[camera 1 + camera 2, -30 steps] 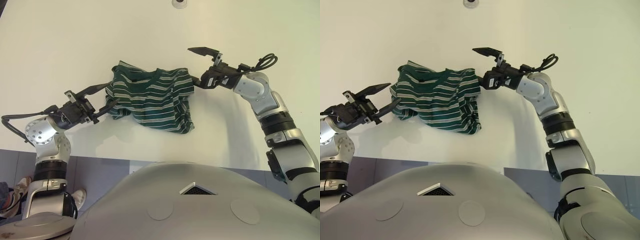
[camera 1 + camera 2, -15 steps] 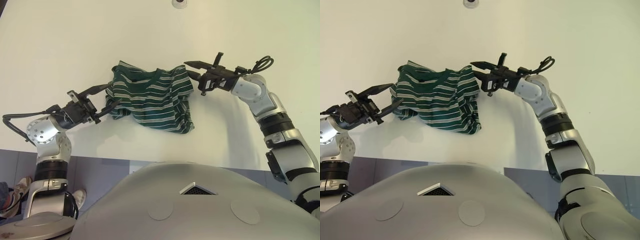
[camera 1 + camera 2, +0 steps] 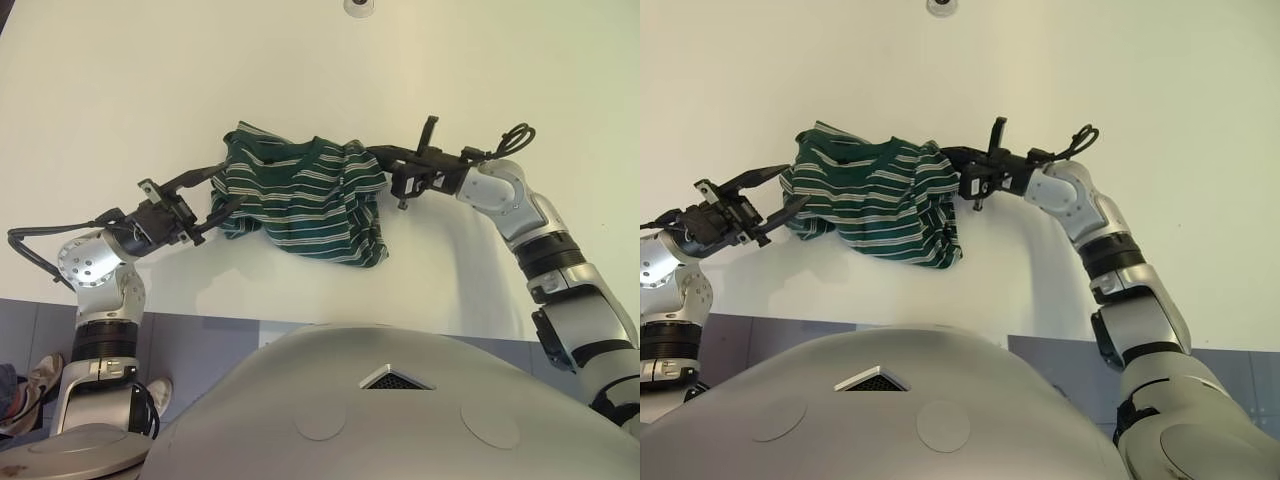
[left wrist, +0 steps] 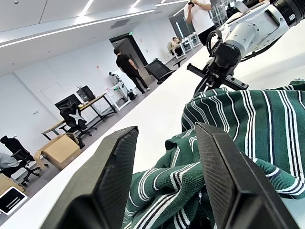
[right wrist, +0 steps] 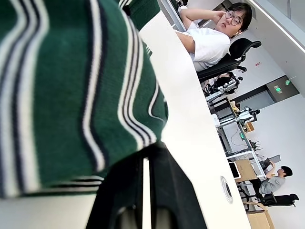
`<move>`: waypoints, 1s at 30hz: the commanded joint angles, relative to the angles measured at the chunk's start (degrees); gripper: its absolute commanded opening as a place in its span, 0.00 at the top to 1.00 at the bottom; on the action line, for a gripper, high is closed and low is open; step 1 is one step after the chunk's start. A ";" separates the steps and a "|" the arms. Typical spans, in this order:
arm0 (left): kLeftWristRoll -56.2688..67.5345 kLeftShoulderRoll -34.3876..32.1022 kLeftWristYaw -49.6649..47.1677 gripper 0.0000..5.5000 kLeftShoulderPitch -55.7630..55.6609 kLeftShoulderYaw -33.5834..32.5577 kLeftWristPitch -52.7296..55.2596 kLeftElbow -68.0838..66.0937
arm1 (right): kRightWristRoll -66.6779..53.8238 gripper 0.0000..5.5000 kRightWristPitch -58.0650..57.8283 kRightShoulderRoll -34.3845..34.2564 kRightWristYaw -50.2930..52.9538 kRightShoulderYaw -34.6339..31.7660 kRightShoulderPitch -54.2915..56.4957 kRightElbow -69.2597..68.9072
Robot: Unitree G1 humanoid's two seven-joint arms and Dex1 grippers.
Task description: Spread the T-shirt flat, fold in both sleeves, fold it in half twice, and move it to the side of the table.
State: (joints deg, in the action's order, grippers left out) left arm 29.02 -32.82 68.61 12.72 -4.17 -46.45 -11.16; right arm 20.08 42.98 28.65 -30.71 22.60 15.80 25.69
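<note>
- Left eye view: locate the T-shirt (image 3: 300, 200) bunched in a heap near the middle of the desk (image 3: 150, 80). It is not yet spread, and the sleeves cannot be picked out among the folds.
- Note the heap's long axis. It runs side to side, from one pincer to the other, with a lobe of cloth sagging toward the robot at the right end.
- Check the left pincer (image 3: 228, 186). It is released, jaws partly open, one above and one below the left edge of the fabric. The left wrist view confirms that striped cloth lies in the gap and is not clamped.
- Check the right pincer (image 3: 378, 153). It sits at the far right corner of the heap with its jaws drawn together and fabric at their tips. Read this as clenched on the T-shirt's edge. The right wrist view shows cloth pressed directly against it.
- Treat spreading as the step in hand. The right arm appears to have its hold, so that arm is the one to act.
- From the left pincer, the cloth lies inward, toward the robot's right.
- With the right end held, draw it toward the robot. Expect that several layers may be caught together.
</note>
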 commanded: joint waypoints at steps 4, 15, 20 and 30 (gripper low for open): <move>1.06 0.18 -0.48 0.60 -0.12 -0.55 1.47 1.51 | -11.15 1.00 -2.39 2.98 -4.73 -4.26 -0.51 -8.89; 1.57 0.91 -1.90 0.60 -1.62 -2.16 3.11 1.27 | -30.07 1.00 -11.51 6.99 -18.97 -0.53 -11.24 -32.13; -0.07 2.27 -6.08 0.60 -4.58 -3.98 4.06 -0.83 | -40.34 1.00 -15.95 14.16 -31.66 5.91 -19.82 -44.80; -0.53 3.41 -7.64 0.60 -6.77 -4.28 4.76 -1.39 | -30.55 1.00 -14.47 19.82 -46.79 13.00 -22.83 -31.13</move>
State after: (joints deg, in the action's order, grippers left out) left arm 28.78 -29.58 61.53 6.57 -8.18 -42.48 -12.41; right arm -13.43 27.41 48.59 -76.83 35.00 -7.67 -7.98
